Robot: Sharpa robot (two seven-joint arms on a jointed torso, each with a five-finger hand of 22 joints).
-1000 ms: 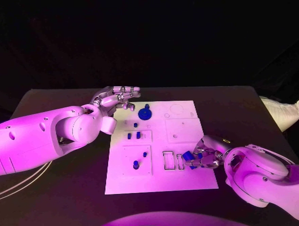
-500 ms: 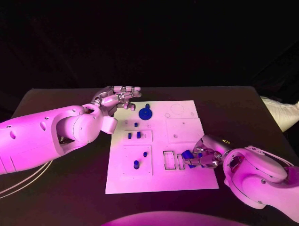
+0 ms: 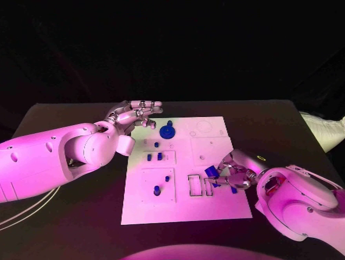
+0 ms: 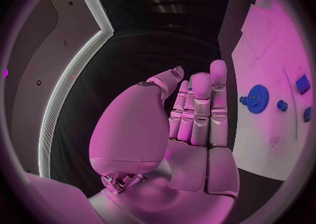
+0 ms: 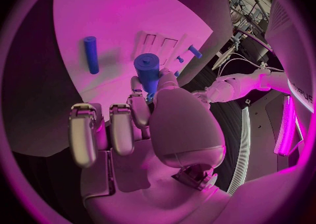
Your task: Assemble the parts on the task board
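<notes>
White, flat and rectangular, the task board (image 3: pixel 190 208) lies in the middle of the black table (image 3: pixel 63 114), its face divided into shallow recessed panels. The right hand (image 3: pixel 232 176) pinches a short blue plastic cylinder (image 5: pixel 147 71) between thumb and fingers, near the board's right edge and beside two narrow rectangular slots (image 3: pixel 195 184); whether the part touches the board cannot be told. A second, slimmer blue rod (image 5: pixel 91 54) lies flat on the board, apart from the hand.

The left hand (image 3: pixel 135 113) hovers near the board's far left corner, fingers straight and together, holding nothing.

Judged from this layout, the step in hand is seating the held cylinder in a receptacle. To do it well, the part should likely be brought on its side over the wider rectangular slot, lowered squarely, and released only once it is seated; a tilted entry could jam it.

Contents of the recesses: a blue toothed gear (image 3: pixel 168 130) sits at the board's far left panel, beside a small blue peg (image 4: pixel 282 105). The middle left panel holds two small blue blocks (image 3: pixel 154 156). The near left panel holds two blue pegs (image 3: pixel 157 189), standing apart. The rectangular slots appear unfilled, as does the circular recess (image 3: pixel 204 127) at the far right.
</notes>
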